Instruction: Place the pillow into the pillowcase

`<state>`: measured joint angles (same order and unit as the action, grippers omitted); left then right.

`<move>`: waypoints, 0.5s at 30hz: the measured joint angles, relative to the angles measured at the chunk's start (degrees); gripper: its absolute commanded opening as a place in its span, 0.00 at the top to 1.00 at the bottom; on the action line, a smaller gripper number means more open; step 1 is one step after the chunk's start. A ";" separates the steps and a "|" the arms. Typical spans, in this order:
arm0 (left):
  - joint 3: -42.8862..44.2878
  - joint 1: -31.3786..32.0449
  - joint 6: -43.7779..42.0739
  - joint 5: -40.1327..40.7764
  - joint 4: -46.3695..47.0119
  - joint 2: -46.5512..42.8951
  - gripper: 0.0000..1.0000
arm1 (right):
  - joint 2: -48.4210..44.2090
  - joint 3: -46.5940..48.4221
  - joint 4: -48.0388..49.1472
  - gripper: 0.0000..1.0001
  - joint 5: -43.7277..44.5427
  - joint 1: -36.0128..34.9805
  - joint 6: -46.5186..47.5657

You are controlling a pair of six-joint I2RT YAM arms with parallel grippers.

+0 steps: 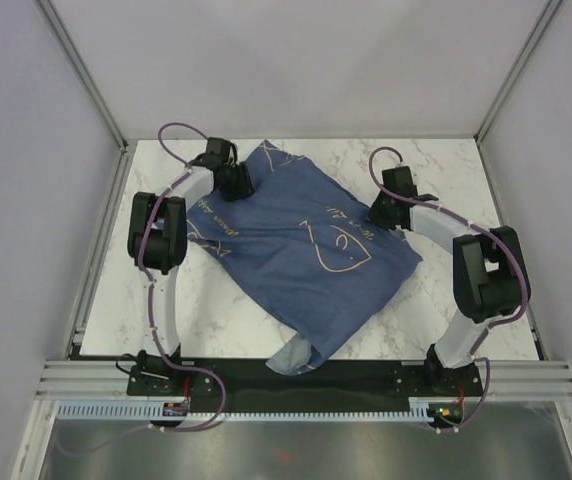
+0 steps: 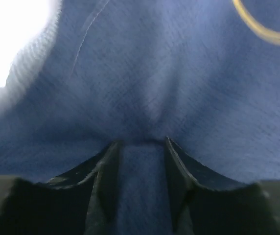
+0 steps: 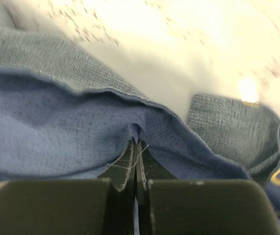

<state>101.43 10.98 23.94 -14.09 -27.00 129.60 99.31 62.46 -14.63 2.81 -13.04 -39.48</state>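
Note:
The dark blue pillowcase with cream fish outlines lies bulging across the middle of the table. Its paler inner side shows at the near corner, which hangs over the front edge. The pillow is hidden; no cream surface shows in any view. My left gripper is at the case's far left corner. In the left wrist view its jaws are part open over the blue cloth. My right gripper is at the case's right edge, and in the right wrist view it is pinched shut on a fold of cloth.
The white marble table has grey walls at the back and both sides. A black strip and metal rail run along the near edge between the two arm bases.

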 measured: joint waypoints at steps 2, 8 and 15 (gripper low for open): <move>-8.13 1.16 2.08 -0.83 5.97 -3.82 0.58 | 2.86 3.19 -0.15 1.00 -0.48 0.28 0.00; -42.86 2.08 8.35 1.70 21.70 -25.97 0.51 | 13.92 15.69 0.46 1.00 -4.74 1.60 0.07; -60.04 3.10 12.24 4.83 27.80 -39.52 0.35 | 16.13 22.43 0.81 0.55 -8.52 0.76 0.96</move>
<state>41.39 14.09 36.18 -9.26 0.80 90.08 115.44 84.88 -13.82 -5.72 -12.27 -38.52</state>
